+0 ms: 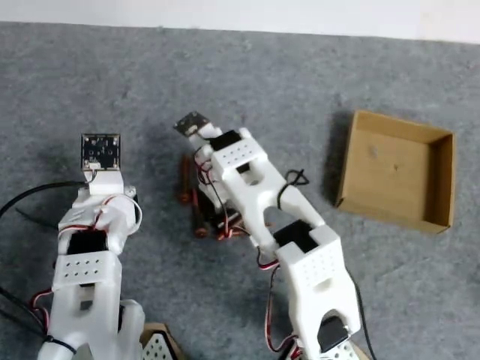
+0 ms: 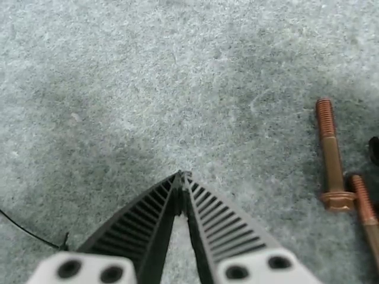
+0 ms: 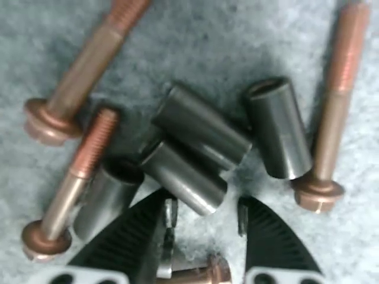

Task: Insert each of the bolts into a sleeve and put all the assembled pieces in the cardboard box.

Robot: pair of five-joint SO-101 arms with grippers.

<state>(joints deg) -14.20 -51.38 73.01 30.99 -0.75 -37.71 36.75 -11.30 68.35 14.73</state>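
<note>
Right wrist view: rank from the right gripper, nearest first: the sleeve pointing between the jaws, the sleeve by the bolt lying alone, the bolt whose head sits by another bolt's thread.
1. Front sleeve, just ahead of the right gripper's open jaws.
2. Side sleeve, beside the lone bolt.
3. Far bolt, opposite side from the lone bolt.

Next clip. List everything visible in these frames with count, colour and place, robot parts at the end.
bolts: four, copper-coloured, lying loose on the mat around the sleeves.
sleeves: four, dark grey, clustered together among the bolts, none with a bolt in it.
cardboard box: one, brown, open-topped, on the mat off to the right arm's outer side, apart from the pile.
mat: one, grey, under everything.
arms: two, white, side by side.
left gripper: black fingers, shut, over bare mat beside two bolts.
right gripper: black fingers, open, over the sleeve cluster.
</note>
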